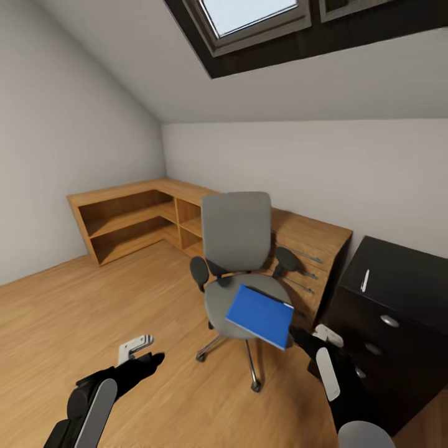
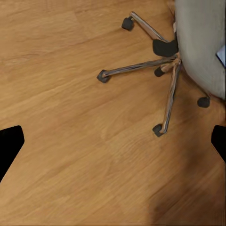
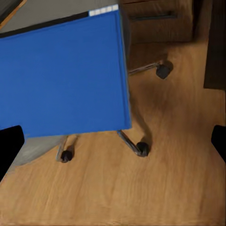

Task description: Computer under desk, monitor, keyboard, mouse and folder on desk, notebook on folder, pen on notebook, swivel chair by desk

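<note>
Flat blue folder (image 1: pixel 260 315) – padded chair (image 1: pixel 239 261)

The swivel chair (image 1: pixel 236 239) is grey with black armrests and a chrome base; the folder (image 1: pixel 260 315) on it is bright blue. The drawer cabinet (image 1: pixel 398 311) is black with silver knobs, a whitish pen (image 1: pixel 365 280) on top. The floor (image 1: pixel 74 311) and shelf unit (image 1: pixel 124 214) are warm light wood.
</note>
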You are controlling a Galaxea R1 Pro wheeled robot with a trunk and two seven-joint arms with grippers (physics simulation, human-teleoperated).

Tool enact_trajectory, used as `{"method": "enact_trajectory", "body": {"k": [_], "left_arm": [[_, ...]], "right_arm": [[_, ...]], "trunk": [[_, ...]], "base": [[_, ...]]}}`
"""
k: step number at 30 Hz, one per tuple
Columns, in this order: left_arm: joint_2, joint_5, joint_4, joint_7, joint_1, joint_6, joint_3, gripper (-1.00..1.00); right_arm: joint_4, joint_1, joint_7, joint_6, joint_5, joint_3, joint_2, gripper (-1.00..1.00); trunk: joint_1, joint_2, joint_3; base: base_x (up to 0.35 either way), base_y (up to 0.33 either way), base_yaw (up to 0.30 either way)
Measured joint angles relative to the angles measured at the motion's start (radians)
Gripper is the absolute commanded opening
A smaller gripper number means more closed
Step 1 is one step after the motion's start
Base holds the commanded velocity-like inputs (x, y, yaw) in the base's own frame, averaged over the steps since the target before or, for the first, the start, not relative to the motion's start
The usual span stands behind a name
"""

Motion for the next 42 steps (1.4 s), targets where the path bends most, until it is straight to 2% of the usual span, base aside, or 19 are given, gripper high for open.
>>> {"method": "enact_trajectory", "body": {"k": [4,7,8,11,31,42], "left_arm": [[0.001,0.0,-0.002,-0.003,0.001,-0.058,0.0,1.0],[0.002,-0.001,-0.011,-0.005,0.004,-0.093,-0.002,1.0],[0.001,0.001,-0.044,-0.004,0.006,-0.1,-0.009,1.0],[0.002,0.006,-0.067,-0.001,0.007,-0.103,-0.013,1.0],[0.002,0.007,-0.066,0.003,0.008,-0.103,-0.013,1.0],[0.003,0.008,-0.066,0.004,0.008,-0.103,-0.012,1.0]], "right_arm": [[0.002,0.004,0.03,0.005,-0.01,0.0,-0.003,1.0],[0.004,0.008,0.095,0.013,-0.019,0.0,-0.008,1.0],[0.013,0.013,0.146,0.017,-0.026,0.0,-0.014,1.0],[0.022,0.018,0.178,0.019,-0.027,-0.002,-0.018,1.0],[0.025,0.018,0.18,0.017,-0.027,-0.01,-0.019,1.0],[0.067,0.018,0.183,0.008,-0.028,-0.021,-0.017,1.0]], "trunk": [[0.0,0.0,0.002],[0.0,0.0,0.003],[-0.001,0.0,0.003],[0.011,-0.021,-0.007],[0.087,-0.161,-0.069],[0.13,-0.238,-0.104]], "base": [[-0.232,0.1,-0.262],[-0.06,0.026,-0.126],[-0.015,0.006,-0.031],[-0.004,0.002,-0.007],[0.0,0.0,0.0],[0.0,0.0,0.0]]}}
